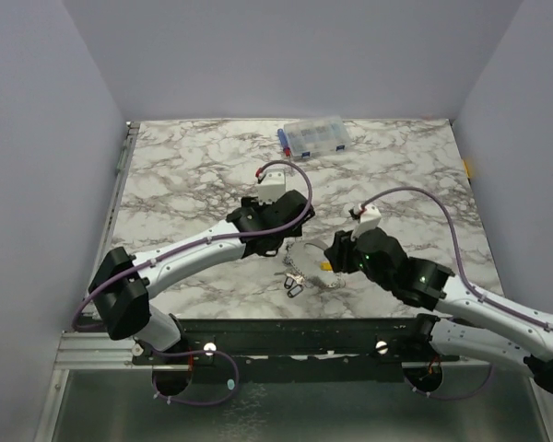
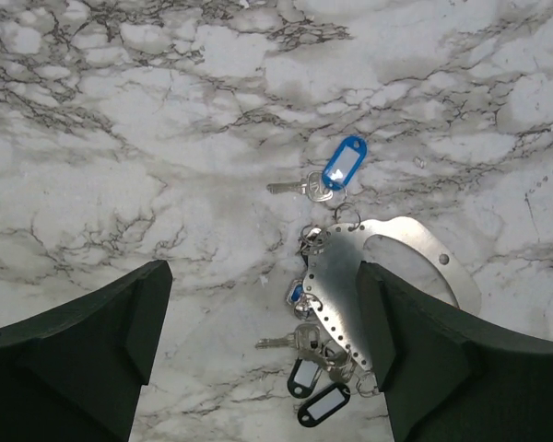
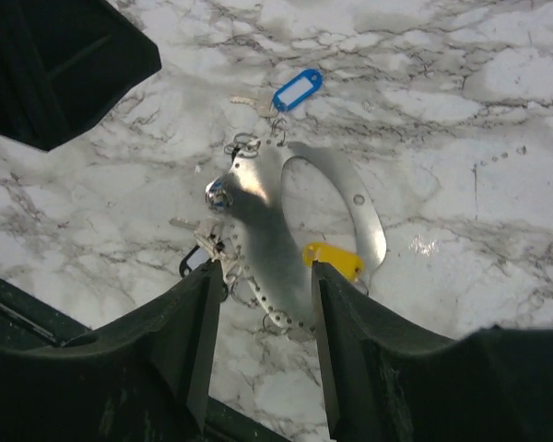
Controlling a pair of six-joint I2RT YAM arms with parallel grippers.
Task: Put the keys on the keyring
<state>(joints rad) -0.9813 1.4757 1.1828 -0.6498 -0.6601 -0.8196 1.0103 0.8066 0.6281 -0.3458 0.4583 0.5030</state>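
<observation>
Setting: robot test cell in a lab. Marble-patterned white-and-grey worktop, boxed in on three sides by plain pale lilac-grey wall panels. White-and-black jointed left arm and right arm mounted at the near edge on a black metal crossbar. Looped purple cable. Ribbed bare aluminium rail.

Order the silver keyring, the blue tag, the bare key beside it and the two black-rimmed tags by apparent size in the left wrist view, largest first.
1. silver keyring
2. blue tag and black-rimmed tags: alike, and the black ones lie nearer the camera, so unranked
3. bare key
</observation>
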